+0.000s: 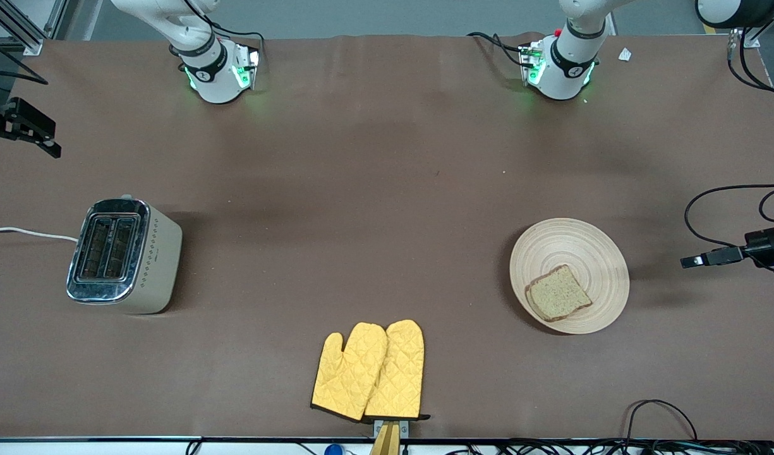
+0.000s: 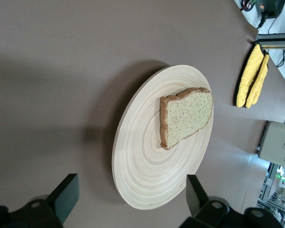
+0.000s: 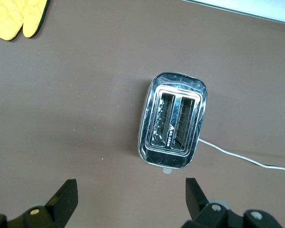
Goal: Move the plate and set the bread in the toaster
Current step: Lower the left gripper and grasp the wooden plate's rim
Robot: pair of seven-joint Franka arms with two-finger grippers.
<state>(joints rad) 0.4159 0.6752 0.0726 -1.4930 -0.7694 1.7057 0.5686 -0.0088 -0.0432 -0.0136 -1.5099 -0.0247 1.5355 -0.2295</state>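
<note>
The plate is seen at mid-height of the front view, toward the left arm's end of the bench, with the bread lying flat on the part of it nearest the front camera. The toaster is stood at about the same height of the frame, toward the right arm's end, slots up and empty. A pair of yellow oven mitts is laid low in the middle of the frame, well apart from both.

The left gripper is held well above the bench, to the side of the plate, at the edge of the frame, fingers spread wide; in the left wrist view the plate's rim is framed between the two fingers. The right gripper is held above the bench near the toaster, fingers likewise apart, and the toaster is seen from above in its wrist view.

The step in hand is judged to be the plate move. A grip on the rim is best taken where it faces the left gripper, away from the slice, with one finger slid under the shallow edge. The plate should be kept level and moved slowly – the bread is loose and could slide off. A path toward the toaster is best chosen clear of the mitts, so that the slice is brought within the right arm's reach.
</note>
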